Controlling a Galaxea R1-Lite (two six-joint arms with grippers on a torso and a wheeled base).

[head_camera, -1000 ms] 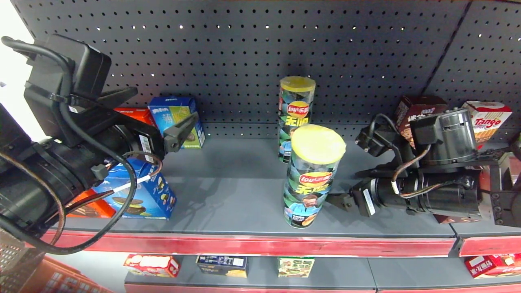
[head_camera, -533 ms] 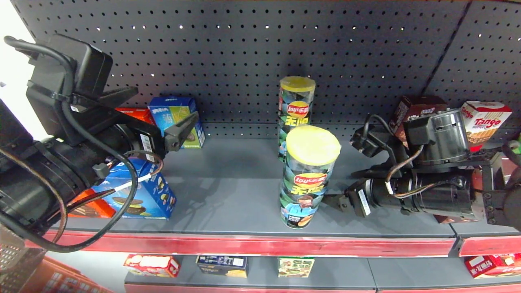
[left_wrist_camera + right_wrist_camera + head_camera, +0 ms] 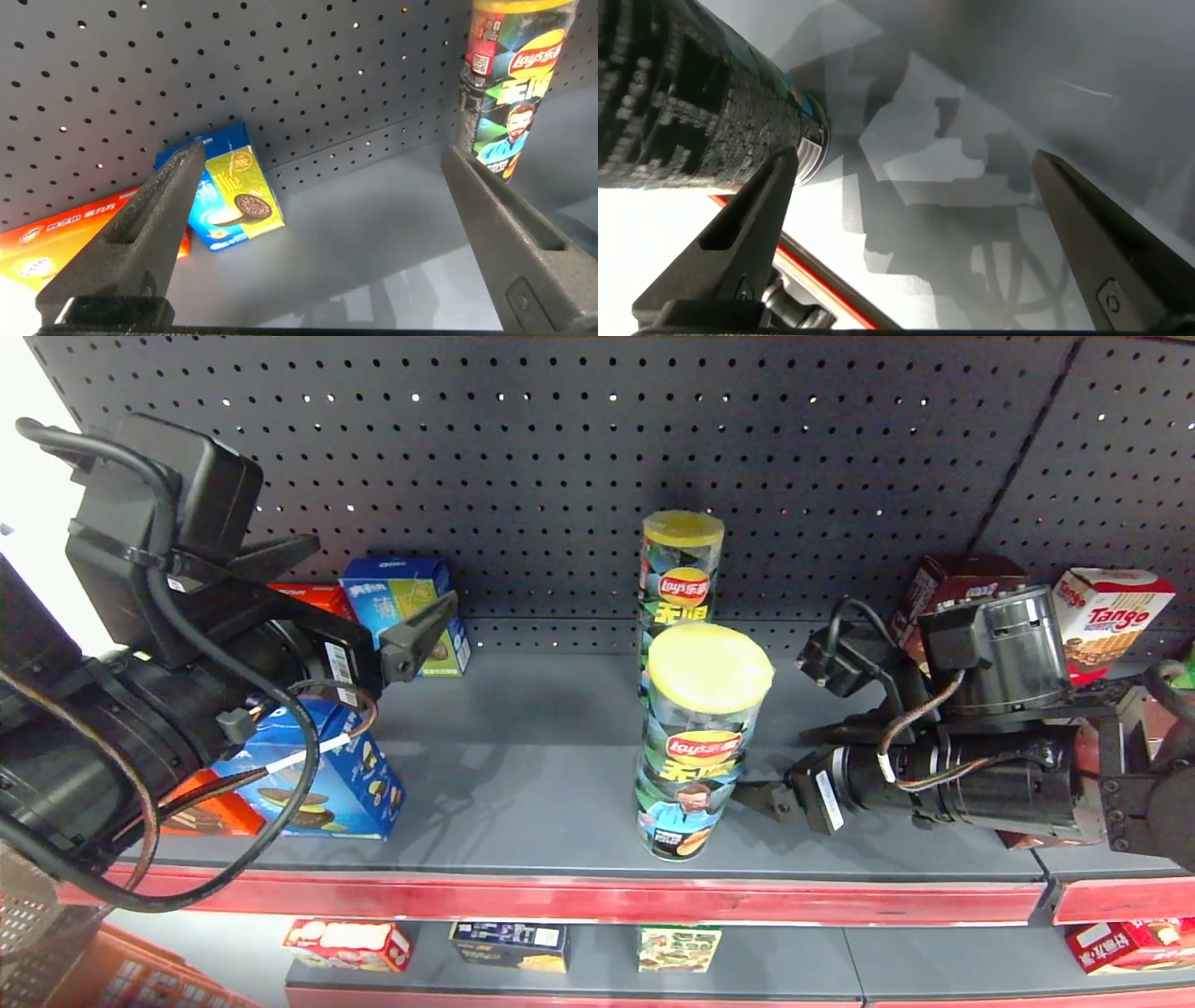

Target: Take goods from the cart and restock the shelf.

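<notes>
The pegboard (image 3: pixel 560 448) backs the whole shelf (image 3: pixel 532 775), and a lower shelf (image 3: pixel 887 971) runs beneath it.

The left gripper (image 3: pixel 383 574) hangs over the shelf's left part, above the boxes there. Its jaws are spread wide with nothing between them, and they face the pegboard. The right gripper (image 3: pixel 780 765) lies low over the right part and points at the front can. Its jaws are also apart and hold nothing. The nearer one sits right at the can's lower side, but I cannot tell if it touches. This arm's bulk covers part of the boxes behind it.

Two chip cans stand upright mid-shelf, one behind the other, each with a yellow lid. The front can (image 3: pixel 705 737) is near the shelf's red edge. The back can (image 3: pixel 681 569) stands against the pegboard, its lower half hidden by the front one.

At least seven boxes are on this shelf:
- **Left, four:** a blue-green box (image 3: pixel 406 611) at the back, a red box (image 3: pixel 313 597) beside it, a blue cookie box (image 3: pixel 327 784) in front, and an orange box (image 3: pixel 205 812) beside that one, partly under the left arm.
- **Right, three:** a brown box (image 3: pixel 952 583) and a white-and-red box (image 3: pixel 1111 607), both at the back, and another brown box in front, mostly hidden under the right arm.

Four small boxes lie on the lower shelf, three in a row under the cans and one far right.
</notes>
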